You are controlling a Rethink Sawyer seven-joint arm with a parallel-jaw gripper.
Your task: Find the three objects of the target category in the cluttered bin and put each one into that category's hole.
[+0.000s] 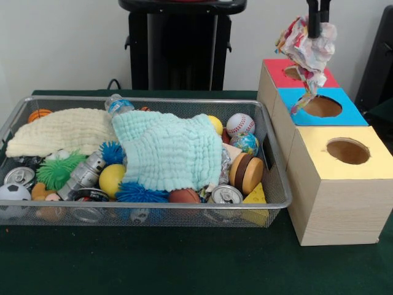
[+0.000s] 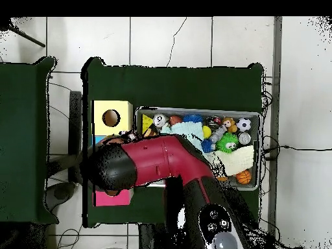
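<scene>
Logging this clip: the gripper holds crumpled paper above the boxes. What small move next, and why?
Probably release it. The gripper holds the crumpled wrapper over the blue-topped box, its tail trailing onto it; shifting slightly toward the blue box's hole first seems safer.

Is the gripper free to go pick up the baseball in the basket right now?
Probably not yet: the gripper is shut on a crumpled wrapper over the boxes. The baseball itself lies uncovered at the basket's far corner.
</scene>
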